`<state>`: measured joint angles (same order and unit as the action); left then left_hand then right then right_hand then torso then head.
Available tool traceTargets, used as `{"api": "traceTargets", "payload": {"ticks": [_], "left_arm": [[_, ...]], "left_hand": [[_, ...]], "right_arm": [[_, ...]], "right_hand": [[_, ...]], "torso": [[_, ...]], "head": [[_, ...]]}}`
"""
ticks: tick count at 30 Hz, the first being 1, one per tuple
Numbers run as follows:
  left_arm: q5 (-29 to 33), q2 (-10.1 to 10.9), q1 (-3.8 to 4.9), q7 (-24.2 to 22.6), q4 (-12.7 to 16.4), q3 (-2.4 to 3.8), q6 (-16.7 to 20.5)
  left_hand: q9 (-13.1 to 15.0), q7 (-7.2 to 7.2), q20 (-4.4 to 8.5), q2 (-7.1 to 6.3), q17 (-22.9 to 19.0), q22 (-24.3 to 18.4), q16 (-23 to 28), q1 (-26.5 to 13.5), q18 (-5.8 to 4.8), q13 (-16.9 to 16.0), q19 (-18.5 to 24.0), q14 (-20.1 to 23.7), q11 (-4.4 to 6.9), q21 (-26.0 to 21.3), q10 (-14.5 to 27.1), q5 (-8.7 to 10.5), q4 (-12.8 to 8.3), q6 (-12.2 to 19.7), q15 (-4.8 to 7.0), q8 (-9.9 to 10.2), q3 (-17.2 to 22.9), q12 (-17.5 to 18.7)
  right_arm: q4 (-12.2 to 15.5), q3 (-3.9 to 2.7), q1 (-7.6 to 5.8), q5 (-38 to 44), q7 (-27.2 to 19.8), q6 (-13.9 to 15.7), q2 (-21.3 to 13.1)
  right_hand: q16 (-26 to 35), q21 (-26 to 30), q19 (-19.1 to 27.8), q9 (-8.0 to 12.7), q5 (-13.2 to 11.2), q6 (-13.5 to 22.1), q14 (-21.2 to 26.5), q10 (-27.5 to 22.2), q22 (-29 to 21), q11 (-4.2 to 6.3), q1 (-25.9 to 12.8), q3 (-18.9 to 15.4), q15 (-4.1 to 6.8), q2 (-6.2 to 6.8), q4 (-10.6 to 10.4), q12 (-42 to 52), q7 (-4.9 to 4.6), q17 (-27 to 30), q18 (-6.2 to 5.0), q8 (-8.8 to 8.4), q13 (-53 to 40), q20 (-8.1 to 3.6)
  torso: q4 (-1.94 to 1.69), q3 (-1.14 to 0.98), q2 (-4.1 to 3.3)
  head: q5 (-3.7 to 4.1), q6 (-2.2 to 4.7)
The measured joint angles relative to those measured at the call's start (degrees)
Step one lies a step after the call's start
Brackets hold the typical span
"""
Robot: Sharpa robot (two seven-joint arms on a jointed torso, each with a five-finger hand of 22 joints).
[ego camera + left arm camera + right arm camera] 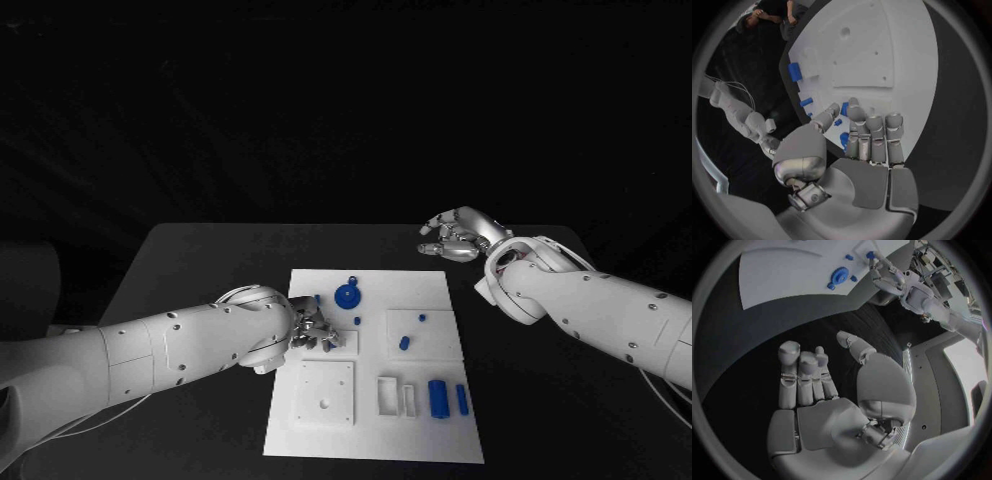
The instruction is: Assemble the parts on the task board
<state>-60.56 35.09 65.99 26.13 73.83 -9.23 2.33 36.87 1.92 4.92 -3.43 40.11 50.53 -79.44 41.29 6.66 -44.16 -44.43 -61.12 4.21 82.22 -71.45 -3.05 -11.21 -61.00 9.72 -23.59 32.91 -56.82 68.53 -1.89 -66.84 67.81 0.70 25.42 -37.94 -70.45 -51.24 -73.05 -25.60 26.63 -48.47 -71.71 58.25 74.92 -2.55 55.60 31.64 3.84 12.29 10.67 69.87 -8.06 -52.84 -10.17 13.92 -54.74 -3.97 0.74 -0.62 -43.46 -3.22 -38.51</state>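
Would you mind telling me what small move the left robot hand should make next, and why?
Probably a short descent with the fingers closing. The left robot hand hovers over the task board, fingers apart and apparently empty, with small blue parts just beyond its fingertips. The right robot hand waits off the board over the black table.

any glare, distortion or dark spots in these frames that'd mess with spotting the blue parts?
Head view: background is black, but the task board is evenly lit and the blue gear reads clearly. Left wrist view: fisheye bends the board edges, and the left hand covers some blue pieces. Right wrist view: the right hand sits over dark table.
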Motion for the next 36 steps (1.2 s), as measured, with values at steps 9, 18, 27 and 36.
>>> {"api": "traceTargets", "payload": {"ticks": [9, 18, 27, 36], "left_arm": [[-0.18, -0.33, 0.0, 0.1, -0.97, -0.01, 0.04], [-0.19, -0.45, 0.02, 0.15, -1.43, 0.01, 0.04], [-0.28, -0.69, 0.05, 0.44, -1.5, 0.01, 0.01], [-0.27, -0.7, 0.14, 0.38, -1.33, 0.08, -0.02]], "left_hand": [[-0.09, 0.16, 0.0, 1.79, 0.0, -0.26, 0.0, 0.49, 0.0, 0.23, 0.0, -0.01, 0.0, 0.31, -0.4, 0.0, -0.31, -0.23, -0.01, 0.34, -0.02, 0.01], [-0.38, 0.52, 0.0, 0.28, -0.11, -0.74, 0.0, -3.21, 0.01, 0.35, 0.0, -0.01, 0.0, 0.31, -0.4, 0.0, 1.51, 0.13, -0.02, 1.13, -1.64, 0.01], [-0.32, 0.51, 0.0, 1.42, -0.11, -0.86, 0.0, -2.3, 0.0, 0.34, 0.0, -0.1, 0.0, 0.31, -0.4, 0.0, 1.15, 0.13, -0.12, 1.46, 0.29, 0.02], [-0.49, 0.64, 0.0, 4.46, -0.3, -1.15, 0.0, 3.06, 0.0, 0.34, 0.0, -0.16, -0.22, 0.83, -0.6, -4.5, -4.34, 0.22, -0.51, 2.12, 1.99, 0.02]], "right_arm": [[0.29, 0.0, 0.0, 0.02, 0.01, -0.03, -0.1], [0.36, 0.01, 0.0, 0.07, 0.03, -0.06, -0.14], [0.35, 0.01, 0.0, 0.11, 0.04, -0.12, -0.11], [0.28, 0.02, 0.03, 0.13, 0.08, -0.27, -0.05]], "right_hand": [[0.0, 0.0, 0.01, 0.0, 0.0, 0.01, 0.0, 0.0, 0.0, 0.0, 0.0, 0.0, 0.0, 0.0, 0.0, 0.0, 0.01, 0.0, 0.0, 0.0, 0.06, 0.02], [0.0, 0.0, 0.08, -0.01, 0.0, -0.05, 0.0, 0.0, -0.01, 0.0, 0.0, 0.0, 0.0, 0.0, 0.0, -0.01, -0.06, 0.0, 0.0, 0.0, 0.06, 0.1], [0.0, 0.0, 0.08, -0.01, 0.0, -0.05, 0.0, 0.0, -0.01, 0.0, 0.0, 0.0, 0.0, 0.0, 0.0, -0.03, -0.06, 0.0, 0.0, 0.0, 0.06, 0.11], [0.0, 0.0, 0.09, -0.01, 0.0, -0.04, 0.0, 0.0, -0.01, 0.0, 0.0, 0.0, 0.0, 0.0, 0.0, 0.18, -0.05, 0.0, 0.0, 0.0, 0.05, 0.12]], "torso": [[0.0, -0.01, 0.01], [-0.01, -0.02, 0.01], [-0.03, 0.02, 0.01], [0.01, 0.02, 0.02]], "head": [[0.12, -0.03], [0.18, 0.0], [0.19, 0.01], [0.17, -0.01]]}}
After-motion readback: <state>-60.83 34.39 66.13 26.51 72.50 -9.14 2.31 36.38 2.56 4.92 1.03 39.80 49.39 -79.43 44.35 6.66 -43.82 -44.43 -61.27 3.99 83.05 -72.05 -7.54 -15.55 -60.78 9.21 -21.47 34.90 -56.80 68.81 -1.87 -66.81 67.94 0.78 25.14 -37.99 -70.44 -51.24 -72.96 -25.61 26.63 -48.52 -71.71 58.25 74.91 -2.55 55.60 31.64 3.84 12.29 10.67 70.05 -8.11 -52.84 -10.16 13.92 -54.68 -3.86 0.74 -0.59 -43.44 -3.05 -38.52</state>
